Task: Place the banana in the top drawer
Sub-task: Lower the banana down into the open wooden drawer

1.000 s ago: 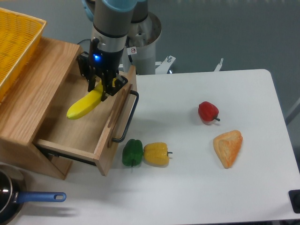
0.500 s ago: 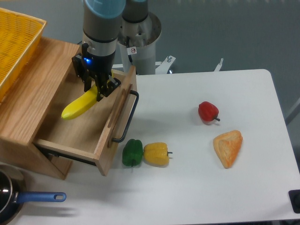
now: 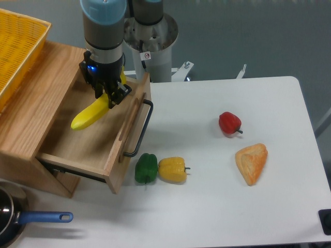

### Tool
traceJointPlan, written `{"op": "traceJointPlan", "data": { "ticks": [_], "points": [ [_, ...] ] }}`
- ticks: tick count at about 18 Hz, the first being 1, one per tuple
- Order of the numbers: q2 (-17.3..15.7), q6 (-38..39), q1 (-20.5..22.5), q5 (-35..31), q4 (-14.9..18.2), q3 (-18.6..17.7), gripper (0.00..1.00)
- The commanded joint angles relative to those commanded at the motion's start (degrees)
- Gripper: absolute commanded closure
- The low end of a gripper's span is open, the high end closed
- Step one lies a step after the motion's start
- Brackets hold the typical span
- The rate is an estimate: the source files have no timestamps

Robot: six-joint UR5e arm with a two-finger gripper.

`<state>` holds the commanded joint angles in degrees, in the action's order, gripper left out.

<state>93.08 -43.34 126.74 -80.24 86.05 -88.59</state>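
The pincer [image 3: 107, 97] remains clamped on the long curved bright-yellow banana [image 3: 91, 114], now shifted slightly rearward over the open light-oak wooden top drawer [image 3: 111, 159]; release appears imminent.

The gripper [image 3: 105, 98] hangs over the rear of the open top drawer [image 3: 88, 138], inside its walls. The banana [image 3: 91, 114] sits between the fingers and slants away from the claw toward the image's lower left, above the drawer floor. Left of the claw and farther back, a basket [image 3: 18, 49] rests on the cabinet top [image 3: 31, 108]. On the table [image 3: 232, 206], two peppers [image 3: 146, 168] [image 3: 172, 169] lie side by side, touching, in front of the claw and to its right, just beside the drawer front. A third pepper [image 3: 229, 123] lies well to the right, with a wedge-shaped item [image 3: 252, 163] in front of it. A pan [image 3: 8, 217] sits far forward at the left.
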Motion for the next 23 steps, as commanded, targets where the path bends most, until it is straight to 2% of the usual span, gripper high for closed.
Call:
{"op": "traceJointPlan", "data": {
  "ticks": [6, 17, 23],
  "points": [
    [2.02, 5.36, -1.41, 0.09, -0.35, 0.35, 0.68],
    [3.95, 5.72, -1.85, 0.70, -0.53, 0.44, 0.68],
    [4.92, 5.98, -2.47, 0.62, -1.76, 0.53, 0.66]
  ]
}}
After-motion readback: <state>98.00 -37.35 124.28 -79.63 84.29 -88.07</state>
